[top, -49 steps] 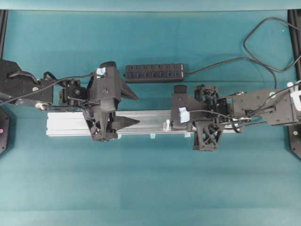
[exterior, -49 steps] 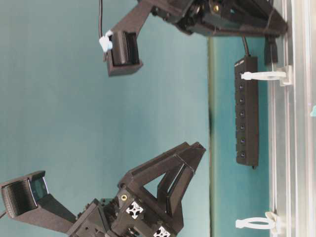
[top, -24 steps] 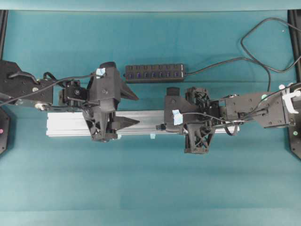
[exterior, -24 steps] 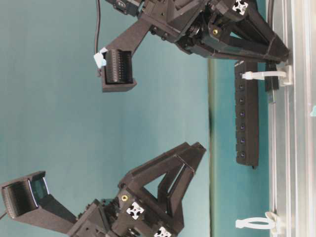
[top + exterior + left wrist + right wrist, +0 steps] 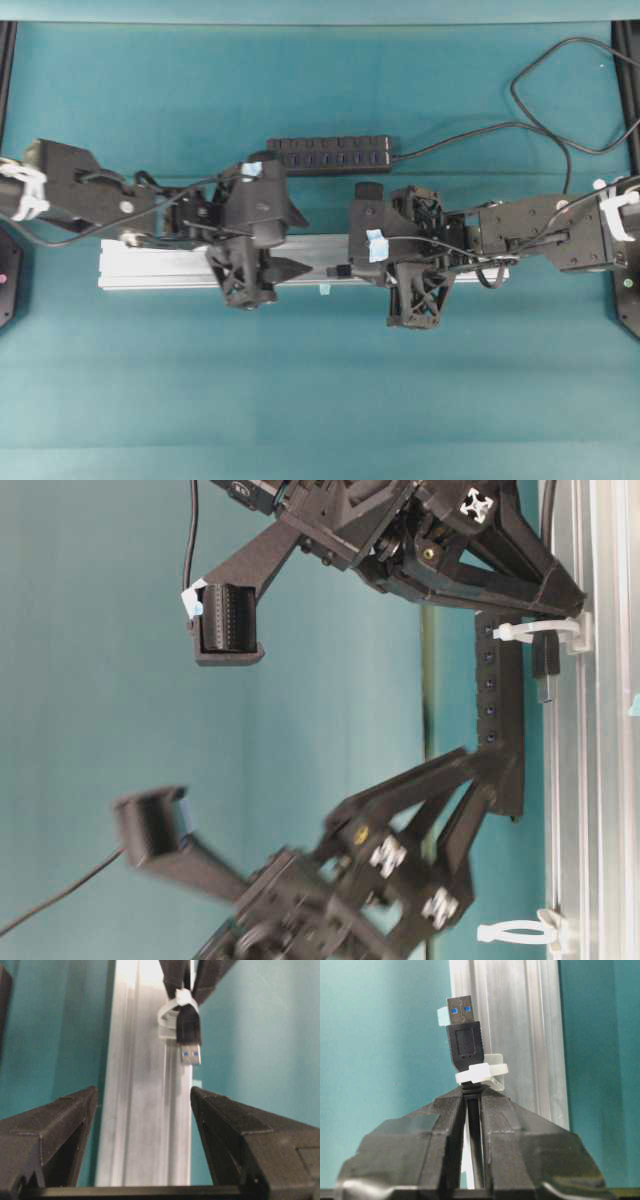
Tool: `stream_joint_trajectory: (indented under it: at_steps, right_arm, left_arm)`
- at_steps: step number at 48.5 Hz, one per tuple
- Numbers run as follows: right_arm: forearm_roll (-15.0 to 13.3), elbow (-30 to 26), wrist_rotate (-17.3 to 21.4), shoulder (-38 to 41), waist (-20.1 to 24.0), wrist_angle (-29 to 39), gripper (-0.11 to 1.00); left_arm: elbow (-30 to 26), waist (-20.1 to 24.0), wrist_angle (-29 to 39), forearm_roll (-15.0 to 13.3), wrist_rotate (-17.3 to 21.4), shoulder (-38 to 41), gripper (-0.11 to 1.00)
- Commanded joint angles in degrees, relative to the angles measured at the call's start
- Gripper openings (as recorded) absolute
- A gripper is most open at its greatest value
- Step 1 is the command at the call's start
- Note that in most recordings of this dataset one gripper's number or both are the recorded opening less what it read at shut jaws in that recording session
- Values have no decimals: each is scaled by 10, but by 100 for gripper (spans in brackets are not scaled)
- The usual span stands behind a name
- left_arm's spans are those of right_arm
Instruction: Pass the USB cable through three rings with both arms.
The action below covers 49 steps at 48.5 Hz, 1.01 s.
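From overhead I cannot pick out the three rings (image 5: 535, 630) on the rail (image 5: 160, 268); both arms cover its middle stretch. At table level my left arm (image 5: 330, 900) is smeared by blur and cut off at 6 o'clock. The USB cable (image 5: 465, 1047) sits between the right gripper's (image 5: 472, 1102) closed fingers, its cord running down between them.
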Motion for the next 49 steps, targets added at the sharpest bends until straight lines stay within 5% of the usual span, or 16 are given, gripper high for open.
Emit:
stream_joint_trajectory:
  at_steps: [1,31,49]
  right_arm:
    - [6,-3,3,-7,4,-6,-7]
    - [7,-3,3,-7,4,-11,-7]
    - [7,-3,3,-7,4,-10,-7]
  left_arm:
    - [-14,-2,-8,2,-8,10,80]
    - [-44,-22,-57,2,-13,68,79]
    - [-42,-38,-65,2,-13,71,66]
